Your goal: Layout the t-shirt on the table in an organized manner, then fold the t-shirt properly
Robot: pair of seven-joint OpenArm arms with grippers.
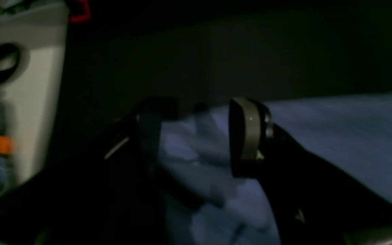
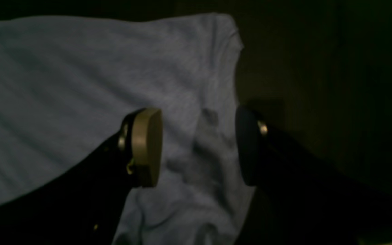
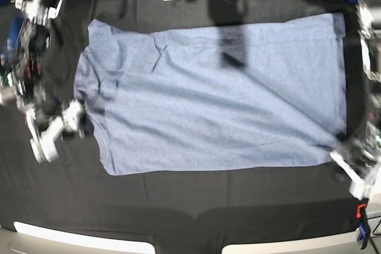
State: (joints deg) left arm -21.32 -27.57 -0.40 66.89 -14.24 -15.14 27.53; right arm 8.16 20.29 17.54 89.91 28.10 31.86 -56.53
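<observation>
T-shirt [image 3: 214,96] spread flat mid-table [image 3: 178,206], hem edge near table's right rim. Your left gripper [image 1: 196,136]: fingers spread, bunched corner between, not pinched. Your right gripper [image 2: 199,146]: spread over sleeve-side edge. Open black cloth along near side.

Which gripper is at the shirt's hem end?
The left gripper, on the base view's right, at the lower corner of the shirt's straight hem. The right gripper is at the opposite, sleeve end.
</observation>
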